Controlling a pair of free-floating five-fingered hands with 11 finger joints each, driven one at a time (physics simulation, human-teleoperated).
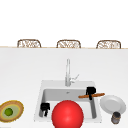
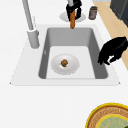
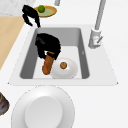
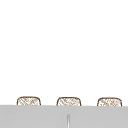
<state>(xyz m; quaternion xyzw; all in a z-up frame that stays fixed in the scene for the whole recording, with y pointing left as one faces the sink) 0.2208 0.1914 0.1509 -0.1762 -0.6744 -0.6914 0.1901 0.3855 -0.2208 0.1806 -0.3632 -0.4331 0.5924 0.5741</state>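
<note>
Because the right hand [image 3: 48,46] curls its fingers round only the middle of the long brown loaf [image 3: 47,65], held over the sink [image 3: 83,40] beside the faucet, it could slip. It might knock the small plate [image 3: 68,71] below, while the left hand [image 1: 45,108] hangs half-curled, holding nothing, at the sink's front-left corner.

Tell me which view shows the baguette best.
Right side view: the baguette shows largest, though foreshortened, in the right hand, above the sink. Front view shows it side-on and thin; left side view shows it far off, foreshortened.
</note>
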